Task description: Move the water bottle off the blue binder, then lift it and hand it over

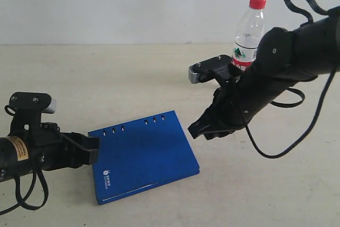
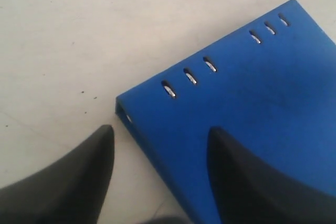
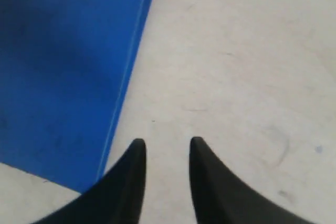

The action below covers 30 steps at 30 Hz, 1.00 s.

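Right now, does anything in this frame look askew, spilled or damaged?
Nothing stands out. The bottle stands upright and capped behind the right arm, off the binder; its base is hidden. The binder lies flat and closed on the table, with no spill or damage visible.

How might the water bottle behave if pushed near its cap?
Standing tall and narrow, the water bottle would probably tip. Its clear upper part looks empty, so likely light. Being round, it may roll once down.
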Available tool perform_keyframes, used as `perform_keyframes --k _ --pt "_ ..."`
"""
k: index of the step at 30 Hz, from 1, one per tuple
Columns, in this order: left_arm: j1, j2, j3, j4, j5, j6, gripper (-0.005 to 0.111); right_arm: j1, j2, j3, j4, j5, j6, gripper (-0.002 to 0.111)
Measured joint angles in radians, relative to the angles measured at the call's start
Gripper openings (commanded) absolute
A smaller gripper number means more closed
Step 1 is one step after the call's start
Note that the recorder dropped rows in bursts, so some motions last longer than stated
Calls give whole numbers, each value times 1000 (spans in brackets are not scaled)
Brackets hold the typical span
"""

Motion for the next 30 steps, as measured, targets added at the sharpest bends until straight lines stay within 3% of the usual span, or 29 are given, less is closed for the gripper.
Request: perform_keyframes --k 2,6,14,24,30 --pt "0 0 0 0 0 0 51 0 34 -52 17 80 -7 51" --pt "0 0 0 0 0 0 51 0 98 -136 24 177 -8 51" --pt "0 21 -5 0 9 0 51 -30 153 -191 68 162 -14 51" --pt "0 104 -108 219 101 -175 51 -113 165 -211 368 301 -259 51" --pt "0 108 -112 247 103 -214 51 -114 232 -216 425 307 -297 51"
